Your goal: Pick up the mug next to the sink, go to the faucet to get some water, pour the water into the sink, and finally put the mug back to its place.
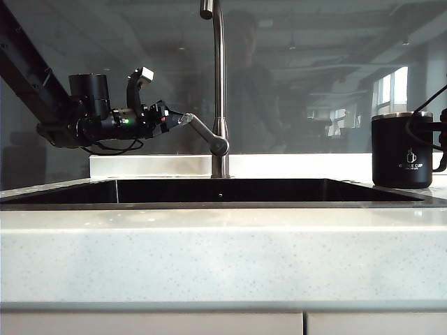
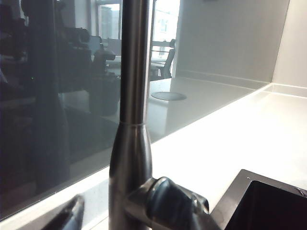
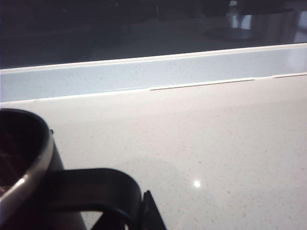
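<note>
The black mug (image 1: 401, 150) with a steel rim stands upright on the counter just right of the sink (image 1: 209, 204). My right gripper (image 1: 443, 136) is at the mug's handle (image 3: 96, 182) at the exterior view's right edge. One dark fingertip (image 3: 148, 215) lies against the handle's outer side and the other is inside its loop. The steel faucet (image 1: 220, 84) rises behind the sink's middle. My left gripper (image 1: 174, 118) is at the outer end of the lever (image 1: 206, 134), jaws wide. One finger (image 2: 69, 215) stands apart from the faucet column (image 2: 134, 72), with the lever (image 2: 168, 206) beside it.
A dark glass backsplash (image 1: 314, 77) runs behind the faucet above a low white ledge (image 1: 154, 165). Speckled white countertop (image 1: 223, 258) spans the front, and more of it (image 3: 216, 143) lies beyond the mug. The sink's corner (image 2: 268, 201) is near the left gripper.
</note>
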`<state>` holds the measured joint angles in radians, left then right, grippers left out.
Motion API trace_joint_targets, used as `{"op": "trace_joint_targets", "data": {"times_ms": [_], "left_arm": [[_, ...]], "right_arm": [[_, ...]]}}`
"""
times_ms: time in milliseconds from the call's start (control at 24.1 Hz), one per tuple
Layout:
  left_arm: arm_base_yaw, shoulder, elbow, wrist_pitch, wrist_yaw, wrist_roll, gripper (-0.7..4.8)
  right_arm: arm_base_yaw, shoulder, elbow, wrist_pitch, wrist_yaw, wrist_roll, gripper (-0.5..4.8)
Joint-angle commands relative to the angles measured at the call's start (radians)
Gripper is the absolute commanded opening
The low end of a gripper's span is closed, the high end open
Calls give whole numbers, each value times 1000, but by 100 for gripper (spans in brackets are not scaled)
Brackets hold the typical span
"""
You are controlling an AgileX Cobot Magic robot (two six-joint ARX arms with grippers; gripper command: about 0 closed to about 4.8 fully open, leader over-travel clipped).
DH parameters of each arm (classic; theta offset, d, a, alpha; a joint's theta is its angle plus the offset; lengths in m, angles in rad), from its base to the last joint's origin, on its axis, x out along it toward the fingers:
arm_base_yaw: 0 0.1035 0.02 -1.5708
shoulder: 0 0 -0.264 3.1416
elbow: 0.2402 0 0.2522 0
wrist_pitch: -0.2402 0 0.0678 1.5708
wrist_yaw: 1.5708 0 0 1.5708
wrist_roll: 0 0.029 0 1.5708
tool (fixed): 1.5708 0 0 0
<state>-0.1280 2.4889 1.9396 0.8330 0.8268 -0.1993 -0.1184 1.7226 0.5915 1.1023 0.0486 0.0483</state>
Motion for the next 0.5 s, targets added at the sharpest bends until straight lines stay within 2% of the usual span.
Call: {"op": "trace_joint_targets", "data": {"times_ms": [41,207,332,497], "left_arm": [[2,-7,2,10,5,0,274],[2,-7,2,10,5,0,274],[2,-7,2,10,5,0,274],[2,-7,2,10,5,0,274]], "right_arm": [[0,-6,5,24,-2,0,66],[0,-6,5,3,-2,0,73],[0,-6,5,0,-2,0,118],[0,-6,5,-2,1,0,118]]}}
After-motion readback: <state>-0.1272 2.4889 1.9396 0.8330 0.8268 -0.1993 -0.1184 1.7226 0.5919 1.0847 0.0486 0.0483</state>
